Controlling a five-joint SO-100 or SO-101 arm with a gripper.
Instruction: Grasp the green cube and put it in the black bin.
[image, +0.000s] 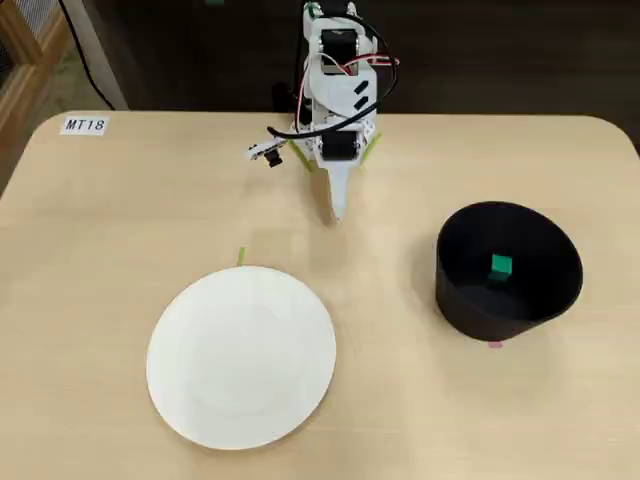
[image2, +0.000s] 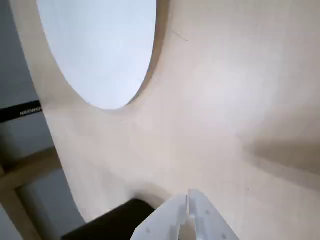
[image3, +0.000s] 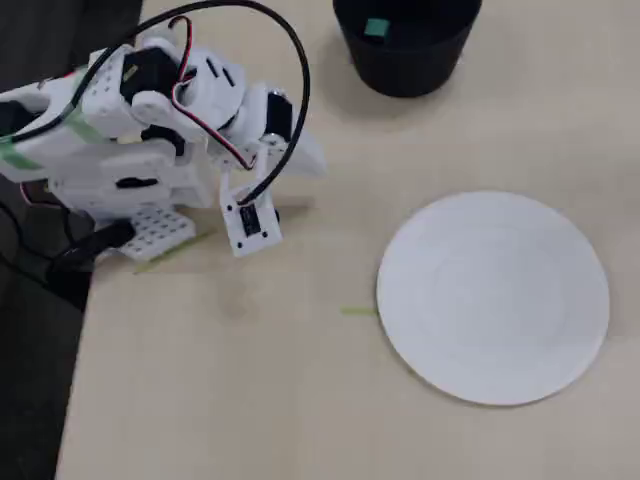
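Green cube (image: 501, 266) lying inside the black bin (image: 560, 285), my gripper (image2: 188, 199) resting pressed together, holding nothing, above the surface (image: 120, 220)

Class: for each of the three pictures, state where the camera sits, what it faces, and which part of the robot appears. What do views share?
A fixed view: high, opposite the arm, showing arm, end effector, plate, black bin, green cube.
Wrist view: on the arm, facing the table; shut fingertips show.
Another fixed view: above, beside the arm's base.
Shared: all three show the plate; both fixed views show the bin and cube.
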